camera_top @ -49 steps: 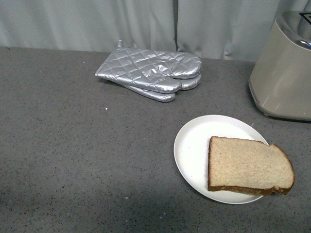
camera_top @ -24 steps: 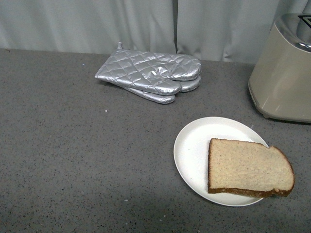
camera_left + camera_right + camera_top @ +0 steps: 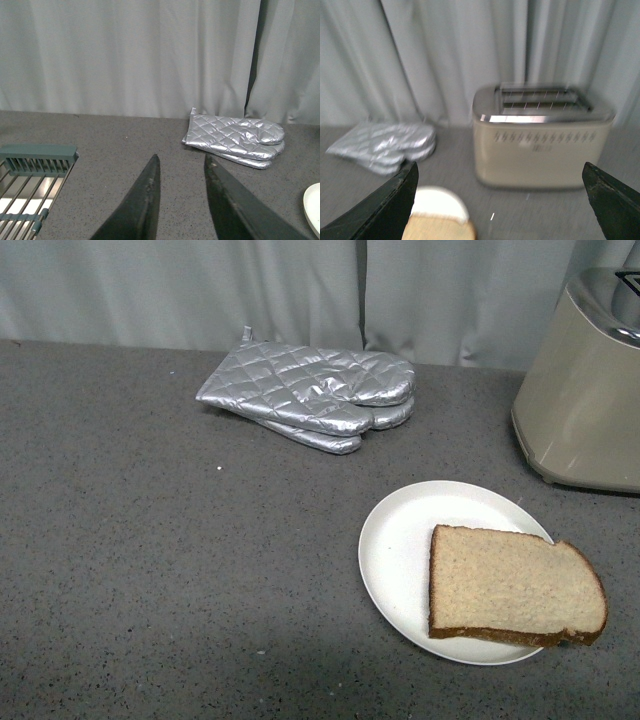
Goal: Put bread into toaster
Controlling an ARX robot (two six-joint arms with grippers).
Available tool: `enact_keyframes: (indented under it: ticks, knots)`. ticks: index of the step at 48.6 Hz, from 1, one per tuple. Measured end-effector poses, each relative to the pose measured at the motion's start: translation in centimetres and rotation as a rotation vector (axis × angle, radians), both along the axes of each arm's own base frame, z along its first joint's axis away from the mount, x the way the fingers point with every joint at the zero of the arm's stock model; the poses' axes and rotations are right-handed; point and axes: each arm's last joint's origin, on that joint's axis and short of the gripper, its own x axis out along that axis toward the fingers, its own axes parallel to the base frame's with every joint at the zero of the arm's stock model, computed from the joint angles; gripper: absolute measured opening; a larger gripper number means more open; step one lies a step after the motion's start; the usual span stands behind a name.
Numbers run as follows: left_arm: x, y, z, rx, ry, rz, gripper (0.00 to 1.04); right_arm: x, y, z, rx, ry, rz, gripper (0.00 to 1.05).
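Observation:
The bread, a light brown slice with a darker crust, lies flat on a round white plate at the front right, its rounded end overhanging the rim. The beige toaster with a chrome top stands at the right edge. Neither gripper shows in the front view. In the blurred right wrist view, my right gripper is open wide; the toaster with its two slots is ahead, the bread and plate below. My left gripper is open and empty above bare counter.
Two silver quilted oven mitts lie stacked at the back of the grey counter; they also show in the left wrist view. A grey curtain hangs behind. A dish rack over a sink shows in the left wrist view.
The front view has shifted slightly; the bread, plate, mitts and toaster keep their places. The blur in the right wrist view shows that arm is moving.

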Motion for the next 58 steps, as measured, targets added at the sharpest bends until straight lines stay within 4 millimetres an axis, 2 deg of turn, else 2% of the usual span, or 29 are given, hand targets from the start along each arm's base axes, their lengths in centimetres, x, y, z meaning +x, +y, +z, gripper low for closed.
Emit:
enact_keyframes:
  ticks: [2, 5, 8, 13, 19, 24, 28, 46, 58]
  knots:
    - [0.0, 0.0, 0.0, 0.0, 0.0, 0.0, 0.4, 0.4, 0.1, -0.1, 0.053, 0.103, -0.001, 0.95]
    - [0.0, 0.0, 0.0, 0.0, 0.0, 0.0, 0.53, 1.6, 0.0, -0.5, 0.138, 0.165, -0.038, 0.95]
    - [0.0, 0.0, 0.0, 0.0, 0.0, 0.0, 0.67, 3.6, -0.7, -0.6, 0.239, 0.192, -0.145, 0.95]
    - [0.0, 0.0, 0.0, 0.0, 0.0, 0.0, 0.81, 5.7, -1.2, -1.1, 0.31, 0.234, -0.236, 0.95]
    - [0.0, 0.0, 0.0, 0.0, 0.0, 0.0, 0.99, 7.2, -0.9, -3.7, 0.359, 0.372, -0.306, 0.95]
    - [0.0, 0.0, 0.0, 0.002, 0.0, 0.0, 0.98, 7.2, -0.3, -6.7, 0.38, 0.515, -0.346, 0.95]
    - [0.0, 0.0, 0.0, 0.002, 0.0, 0.0, 0.98, 6.9, 0.0, -8.1, 0.391, 0.568, -0.364, 0.95]
    - [0.0, 0.0, 0.0, 0.002, 0.0, 0.0, 0.98, 7.0, 0.9, -11.1, 0.451, 0.671, -0.365, 0.95]
    - [0.0, 0.0, 0.0, 0.002, 0.0, 0.0, 0.98, 7.9, 2.2, -13.2, 0.581, 0.716, -0.327, 0.95]
